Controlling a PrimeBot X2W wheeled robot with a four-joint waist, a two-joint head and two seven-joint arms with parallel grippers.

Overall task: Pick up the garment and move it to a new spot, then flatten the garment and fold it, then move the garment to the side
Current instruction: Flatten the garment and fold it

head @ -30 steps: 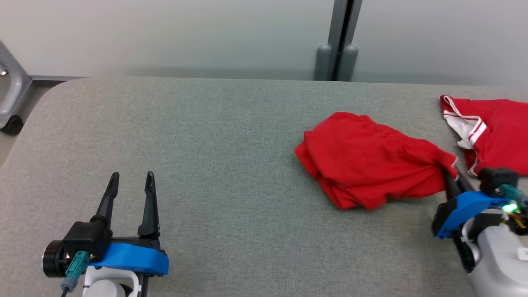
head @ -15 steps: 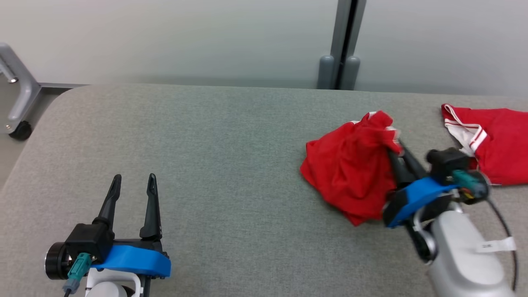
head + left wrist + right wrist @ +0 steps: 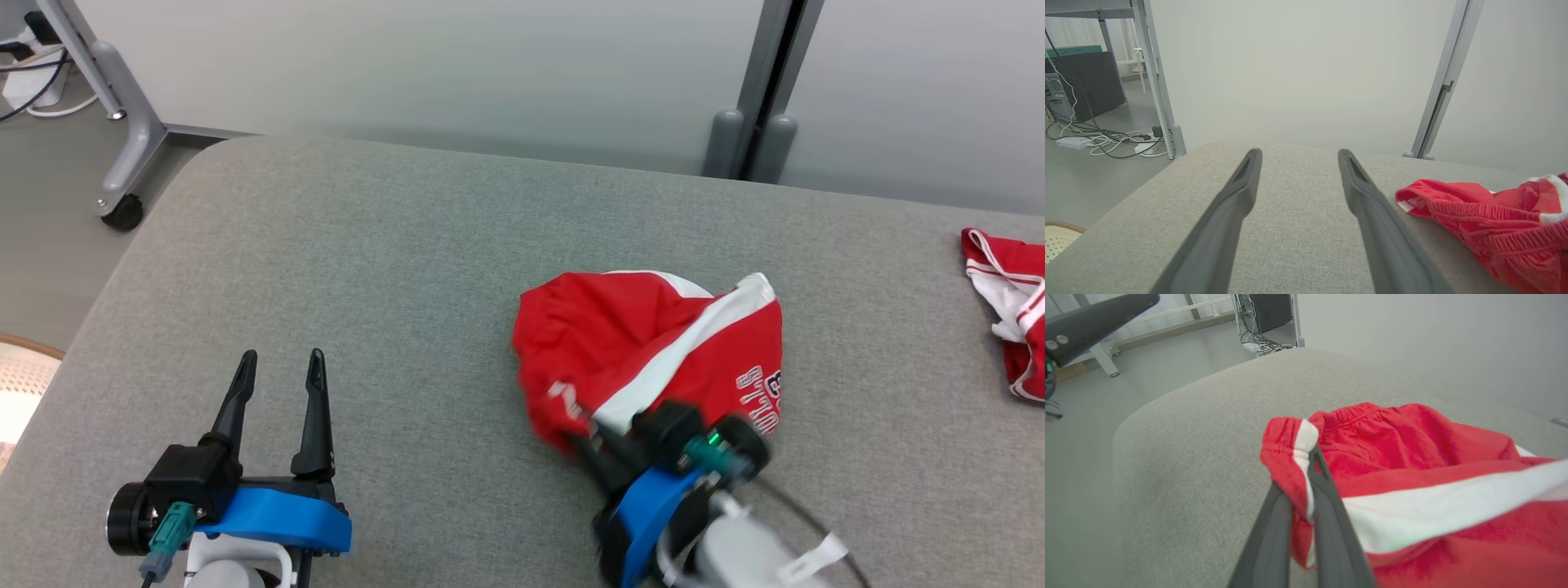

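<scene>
The garment (image 3: 653, 351) is a pair of red shorts with a white side stripe and white lettering, lying bunched near the middle of the grey table (image 3: 392, 245). My right gripper (image 3: 581, 441) is shut on its near left edge. The right wrist view has the two fingers pinching the red and white waistband (image 3: 1294, 445), with the rest of the garment (image 3: 1412, 465) trailing to the right. My left gripper (image 3: 280, 371) rests open over bare table at the lower left, nothing between its fingers (image 3: 1245, 179). The garment (image 3: 1486, 220) lies to its right, apart from it.
A second red garment with white trim (image 3: 1008, 318) lies at the table's right edge. A metal frame leg on a caster (image 3: 122, 163) stands off the far left corner. A grey post (image 3: 759, 106) rises behind the table. A pale perforated chair seat shows at the left.
The camera has swung. My right gripper has pulled the garment left, away from the second red garment, and it has turned over to show its white stripe. The left gripper has stayed put.
</scene>
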